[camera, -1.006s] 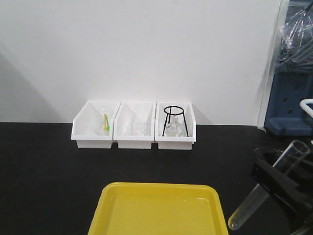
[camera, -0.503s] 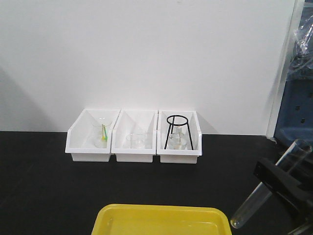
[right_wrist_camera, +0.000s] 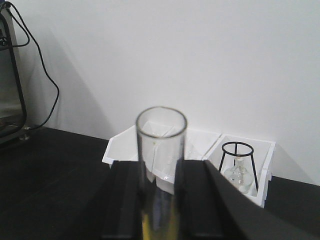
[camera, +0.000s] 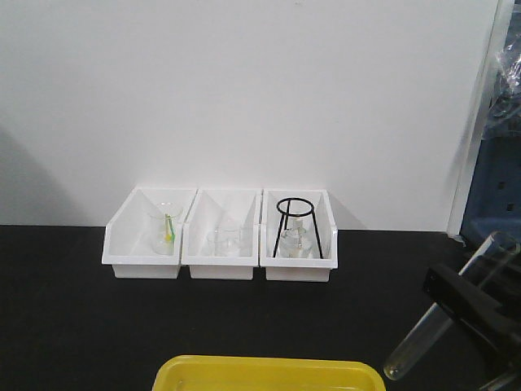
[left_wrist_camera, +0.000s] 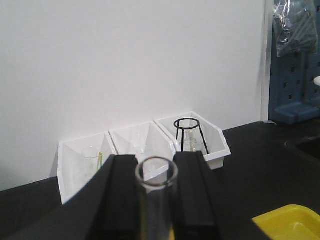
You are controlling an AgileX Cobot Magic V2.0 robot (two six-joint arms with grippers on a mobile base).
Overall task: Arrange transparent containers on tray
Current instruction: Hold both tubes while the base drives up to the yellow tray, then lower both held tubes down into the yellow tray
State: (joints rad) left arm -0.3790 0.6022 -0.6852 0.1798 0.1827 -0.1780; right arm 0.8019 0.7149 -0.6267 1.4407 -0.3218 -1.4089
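left gripper (left_wrist_camera: 156,167) pinching left tube (left_wrist_camera: 156,210), right gripper (right_wrist_camera: 161,172) pinching right tube (right_wrist_camera: 161,150), both just under rim. Glass: light, slick, brittle, keep squeeze low. Tray (camera: 269,368) below-left of right gripper

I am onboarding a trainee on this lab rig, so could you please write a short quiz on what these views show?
1. True or false: the black wire tripod stands in the leftmost bin.
2. Multiple choice: what does the right gripper hold? A) a clear test tube B) a beaker C) nothing
3. How many white bins are in the row?

Key: 1 false, it stands in the rightmost bin; 2 A; 3 three.
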